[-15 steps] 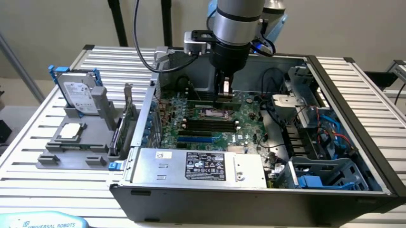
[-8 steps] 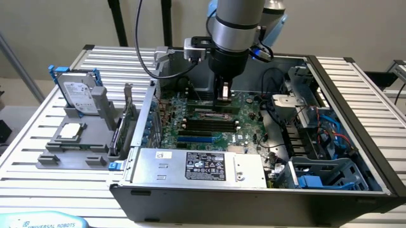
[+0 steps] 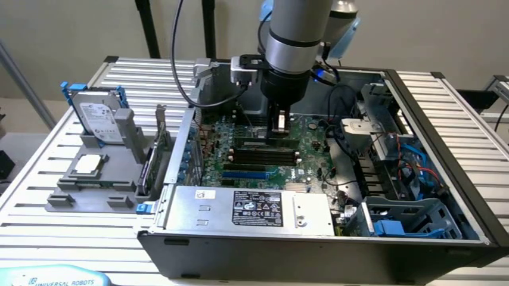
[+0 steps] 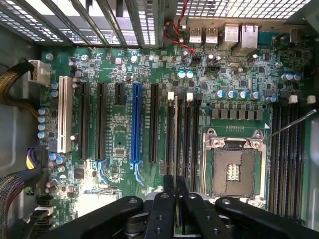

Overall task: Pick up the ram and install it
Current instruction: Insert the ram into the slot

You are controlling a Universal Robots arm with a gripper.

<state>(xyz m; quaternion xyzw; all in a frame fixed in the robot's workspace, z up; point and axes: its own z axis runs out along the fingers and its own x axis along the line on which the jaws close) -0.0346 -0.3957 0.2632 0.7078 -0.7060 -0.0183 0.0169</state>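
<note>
Gripper point(image 4: 175, 196) clenched on ram point(image 3: 278, 123), hanging upright over motherboard point(image 4: 119, 139). Keep stick vertical, edge parallel to memory slots point(image 4: 182, 134), press evenly.

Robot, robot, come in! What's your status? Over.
Gripper shut on the ram. Ram low over the memory slots, seating unclear. Nothing blocking the slots.

Green motherboard point(image 4: 119, 144) carries one bright blue slot point(image 4: 135, 124) among black ones (and a white slot point(image 4: 63, 113)); the gripper point(image 4: 175, 191) is black.
</note>
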